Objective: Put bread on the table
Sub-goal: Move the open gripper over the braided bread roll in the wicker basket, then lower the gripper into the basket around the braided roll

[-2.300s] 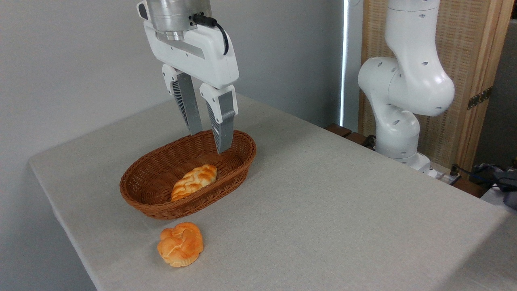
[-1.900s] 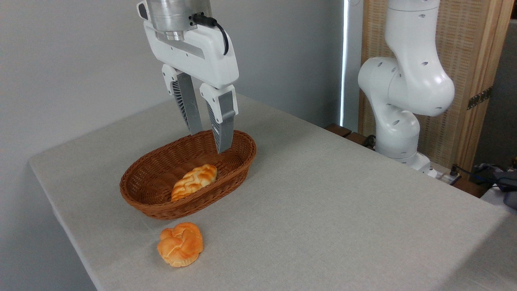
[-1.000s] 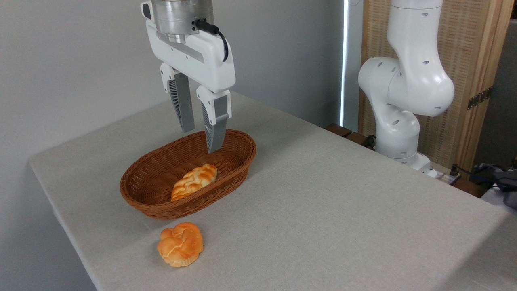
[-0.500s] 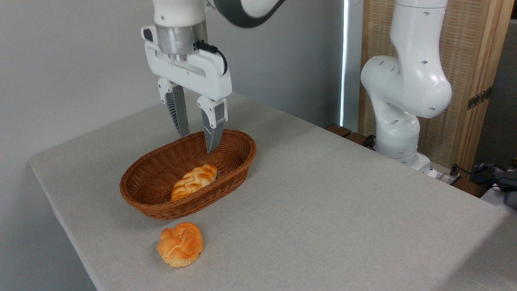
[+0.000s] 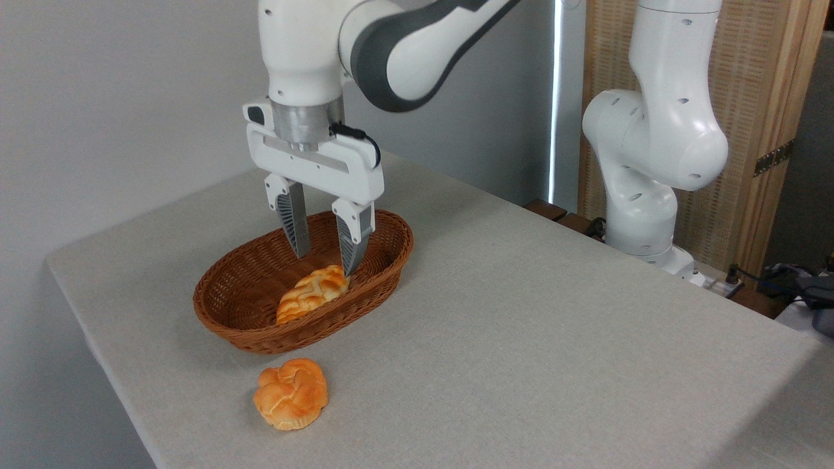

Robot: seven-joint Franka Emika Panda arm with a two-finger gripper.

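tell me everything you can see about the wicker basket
The wicker basket is a brown oval of tightly woven strands with a rolled rim and sloping sides. It sits upright on the table, near its left end. The braided bread lies inside. The open hand reaches into it from above, fingertips just over the bread.

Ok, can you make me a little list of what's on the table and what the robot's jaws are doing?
bread: braided loaf lying inside the basket
basket: brown wicker oval on the table
bun: round orange knot on the cloth in front of the basket
table: grey-beige cloth
gripper: jaws open, pointing down into the basket, just above the loaf's far end
holding: nothing
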